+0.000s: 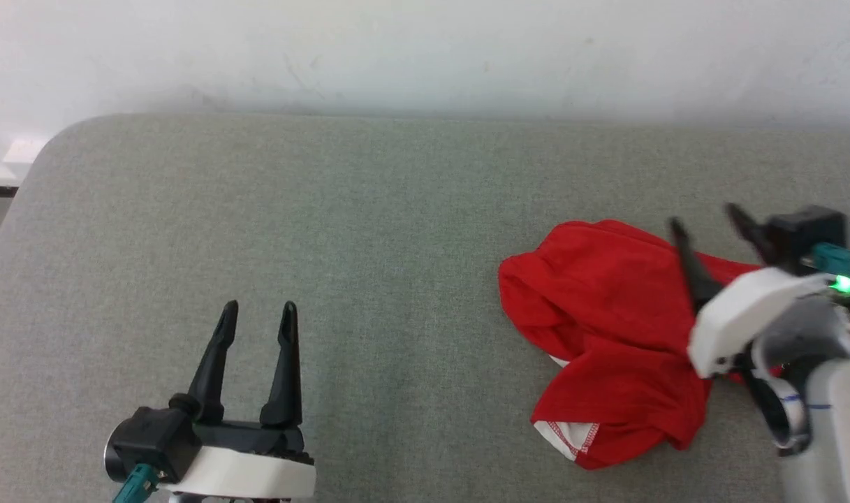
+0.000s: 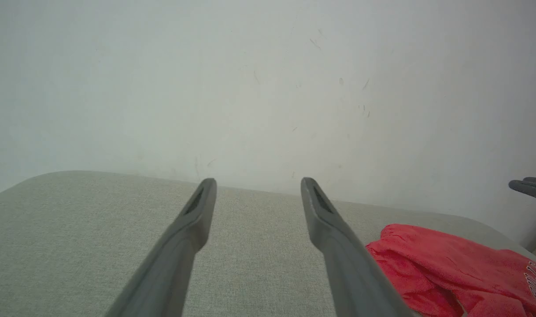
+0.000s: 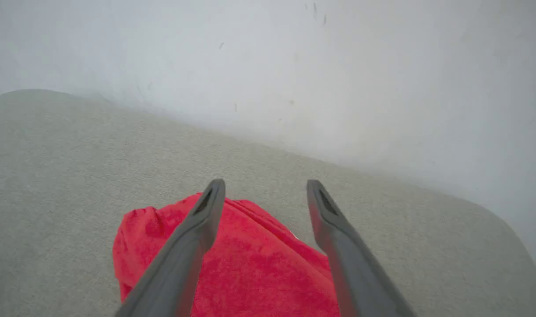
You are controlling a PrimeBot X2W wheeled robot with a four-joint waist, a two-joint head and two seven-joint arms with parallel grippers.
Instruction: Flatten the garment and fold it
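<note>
Hovering over the crumpled garment [image 1: 606, 328], right gripper [image 1: 703, 215] gapes empty; left gripper [image 1: 260, 305] likewise, over wide grey cushion [image 1: 362, 209].

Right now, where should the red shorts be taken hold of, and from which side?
Probably the bunched left end of the red shorts, toward the far edge: it pokes free of the crumpled heap. Come down from the near side with the open right tool, hovering over them.
</note>
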